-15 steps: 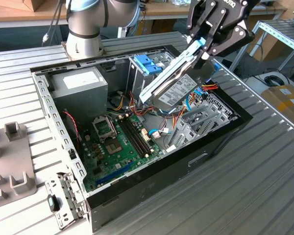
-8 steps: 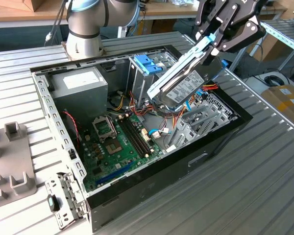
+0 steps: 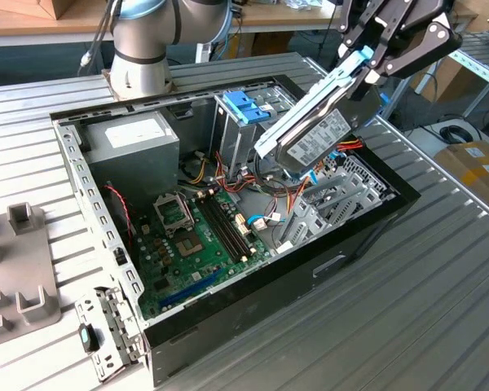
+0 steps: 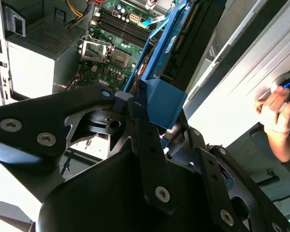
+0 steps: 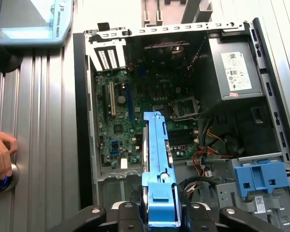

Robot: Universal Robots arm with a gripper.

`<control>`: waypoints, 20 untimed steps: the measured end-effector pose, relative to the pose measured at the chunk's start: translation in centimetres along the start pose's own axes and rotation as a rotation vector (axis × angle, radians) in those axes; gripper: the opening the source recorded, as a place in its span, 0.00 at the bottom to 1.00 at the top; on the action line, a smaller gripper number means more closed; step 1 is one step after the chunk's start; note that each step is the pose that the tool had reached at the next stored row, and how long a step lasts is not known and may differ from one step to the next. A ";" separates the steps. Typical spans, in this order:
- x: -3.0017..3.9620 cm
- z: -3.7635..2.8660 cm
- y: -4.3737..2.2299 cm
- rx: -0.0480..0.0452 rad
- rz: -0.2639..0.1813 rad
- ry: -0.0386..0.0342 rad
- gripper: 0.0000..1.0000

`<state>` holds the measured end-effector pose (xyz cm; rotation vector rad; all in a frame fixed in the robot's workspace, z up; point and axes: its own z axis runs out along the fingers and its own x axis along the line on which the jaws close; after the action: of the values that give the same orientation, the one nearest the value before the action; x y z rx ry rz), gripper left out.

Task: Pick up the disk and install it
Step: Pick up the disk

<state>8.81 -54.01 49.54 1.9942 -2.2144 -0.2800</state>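
Note:
My gripper (image 3: 365, 62) is shut on the blue-framed end of the disk (image 3: 311, 135). The disk hangs tilted in the air over the exterior view's right side of the open computer case (image 3: 367, 232), label face showing. In both wrist views the disk's blue frame (image 5: 157, 159) (image 4: 160, 99) runs away from the gripper (image 5: 159, 215) toward the motherboard (image 5: 130, 111). The metal drive cage with a blue latch (image 3: 246, 107) stands inside the case, below the disk and toward the exterior view's left of it.
A grey power supply box (image 3: 132, 140) sits in the case's far corner. Coloured cables (image 3: 261, 191) lie between cage and motherboard. The robot base (image 3: 143, 49) stands behind the case. A person's hand (image 5: 0, 154) rests on a button on the table. A grey fixture (image 3: 20, 269) lies at the exterior view's left.

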 end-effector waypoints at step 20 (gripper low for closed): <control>3.05 -0.77 -1.04 -0.0060 0.001 0.0005 0.37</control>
<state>9.67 -57.18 50.00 1.9901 -2.2114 -0.2857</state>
